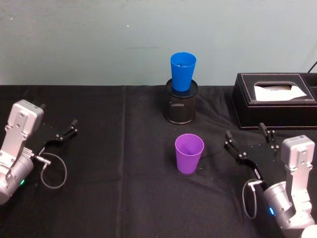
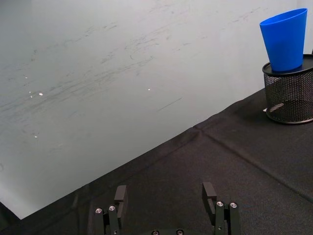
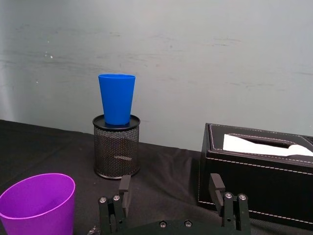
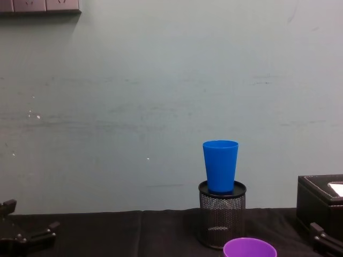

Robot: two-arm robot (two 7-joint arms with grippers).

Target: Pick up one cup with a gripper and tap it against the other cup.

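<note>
The purple cup [image 1: 189,152] stands upright and open-topped on the black cloth at mid-table; it also shows as the purple cup [image 3: 36,205] in the right wrist view. Behind it, the blue cup [image 1: 183,71] sits upright on the closed top of an upturned black wire-mesh pen holder [image 1: 181,104], and appears too as the blue cup [image 3: 116,99] and the blue cup [image 4: 220,165]. My right gripper [image 1: 246,133] hovers open and empty to the right of the purple cup, apart from it. Far left, my left gripper [image 1: 58,114] is open and empty, away from both cups.
A black tissue box [image 1: 275,99] with white tissue stands at the back right, just beyond the right gripper. A pale wall [image 1: 99,39] closes the table's far edge. Open black cloth [image 1: 119,163] lies between the left gripper and the cups.
</note>
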